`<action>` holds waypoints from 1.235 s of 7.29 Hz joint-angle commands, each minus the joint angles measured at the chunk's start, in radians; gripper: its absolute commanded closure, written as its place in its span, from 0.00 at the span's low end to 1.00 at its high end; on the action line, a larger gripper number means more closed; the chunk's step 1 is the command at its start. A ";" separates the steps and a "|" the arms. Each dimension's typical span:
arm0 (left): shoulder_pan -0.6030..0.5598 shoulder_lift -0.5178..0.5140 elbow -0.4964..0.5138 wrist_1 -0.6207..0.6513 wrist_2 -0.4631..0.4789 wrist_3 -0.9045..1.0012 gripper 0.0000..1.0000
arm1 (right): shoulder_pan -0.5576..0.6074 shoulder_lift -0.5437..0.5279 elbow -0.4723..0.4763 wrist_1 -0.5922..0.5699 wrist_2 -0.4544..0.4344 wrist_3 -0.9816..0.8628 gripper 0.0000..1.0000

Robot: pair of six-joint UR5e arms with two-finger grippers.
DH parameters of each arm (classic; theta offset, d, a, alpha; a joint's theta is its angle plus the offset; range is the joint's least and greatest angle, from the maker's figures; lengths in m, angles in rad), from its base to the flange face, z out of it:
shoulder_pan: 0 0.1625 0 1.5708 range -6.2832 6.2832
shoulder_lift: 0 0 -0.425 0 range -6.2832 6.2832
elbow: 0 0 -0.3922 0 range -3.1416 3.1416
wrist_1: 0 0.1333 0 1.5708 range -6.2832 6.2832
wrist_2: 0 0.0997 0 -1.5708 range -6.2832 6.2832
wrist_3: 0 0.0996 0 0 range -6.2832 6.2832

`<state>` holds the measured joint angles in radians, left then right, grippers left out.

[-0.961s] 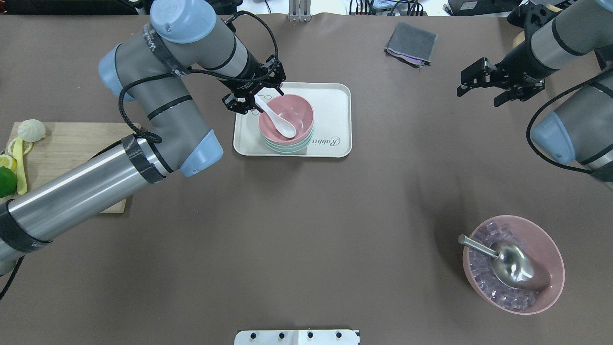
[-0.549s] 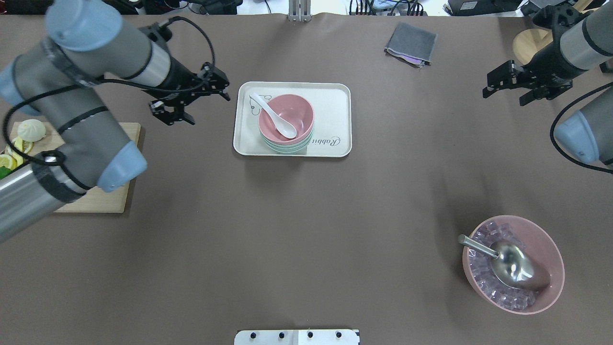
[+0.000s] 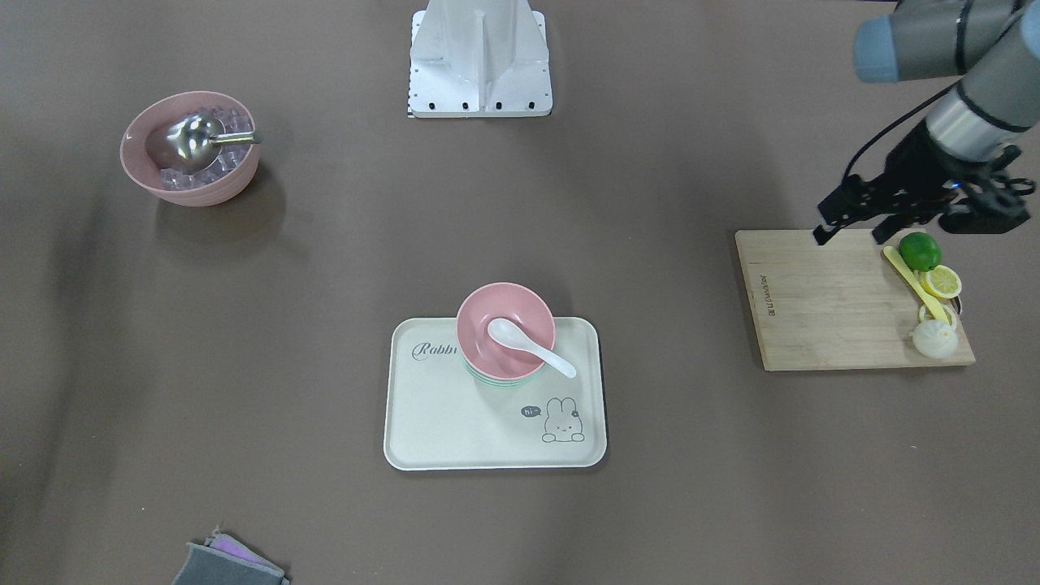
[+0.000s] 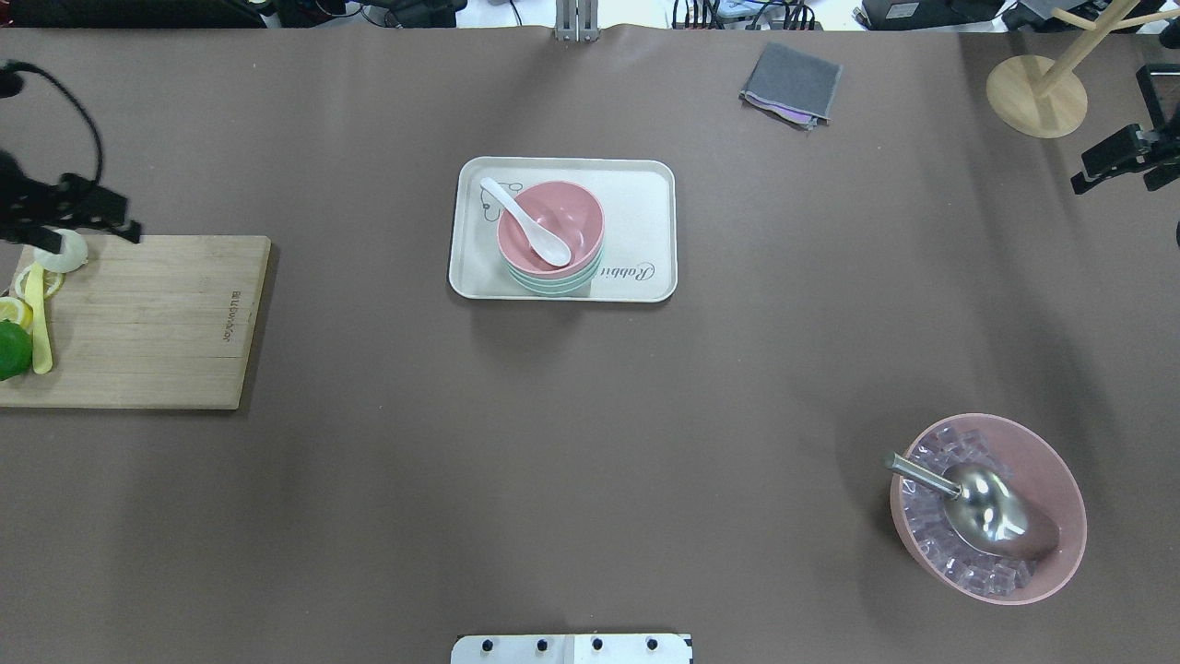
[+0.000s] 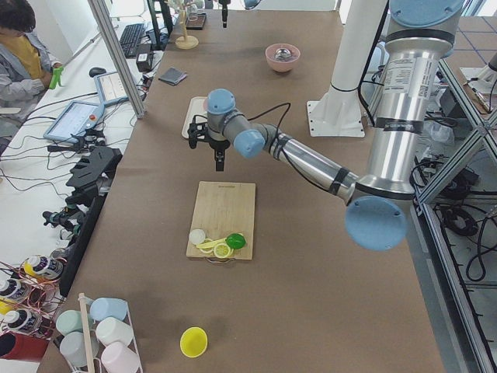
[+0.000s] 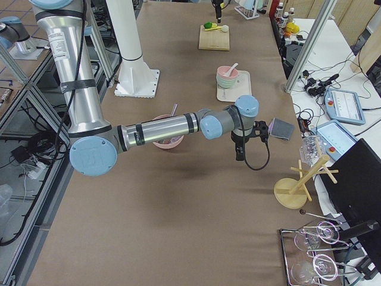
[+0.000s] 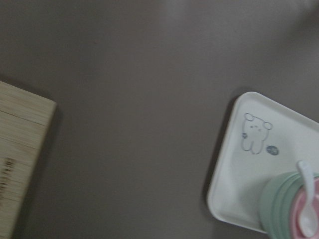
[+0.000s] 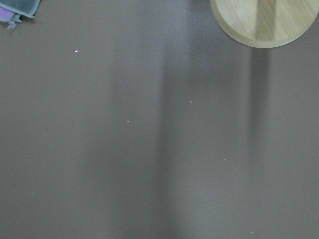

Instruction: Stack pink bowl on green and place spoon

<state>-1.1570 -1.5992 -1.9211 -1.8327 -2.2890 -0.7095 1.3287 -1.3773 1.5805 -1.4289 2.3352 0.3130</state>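
pink bowl (image 4: 551, 226) sitting on green bowl (image 4: 553, 284) on tray (image 4: 645, 212), white spoon (image 4: 525, 221) lying inside, wide tabletop (image 4: 590, 415) stretching around, left gripper (image 3: 849, 234) hovering spread, empty, at cutting board (image 4: 157, 314) edge, right gripper (image 4: 1118, 177) seemingly spread too, far right

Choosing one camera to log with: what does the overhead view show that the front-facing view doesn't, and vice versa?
Only overhead: the wooden stand and the right end effector, open. Only front-facing: the rabbit drawing on the tray, uncovered. Both: the spoon in the pink bowl, stacked on the green bowl, on the tray, plus the cutting board.
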 commanded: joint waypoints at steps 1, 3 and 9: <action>-0.169 0.131 0.039 0.003 -0.001 0.497 0.01 | 0.073 -0.009 -0.080 -0.028 -0.002 -0.209 0.00; -0.237 0.172 0.082 0.013 -0.010 0.669 0.01 | 0.099 -0.003 -0.167 -0.025 -0.013 -0.371 0.00; -0.306 0.170 0.151 0.116 -0.095 0.713 0.01 | 0.135 -0.032 -0.154 -0.015 -0.013 -0.371 0.00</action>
<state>-1.4628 -1.4313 -1.7697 -1.7140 -2.3922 0.0064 1.4626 -1.3939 1.4152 -1.4495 2.3202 -0.0589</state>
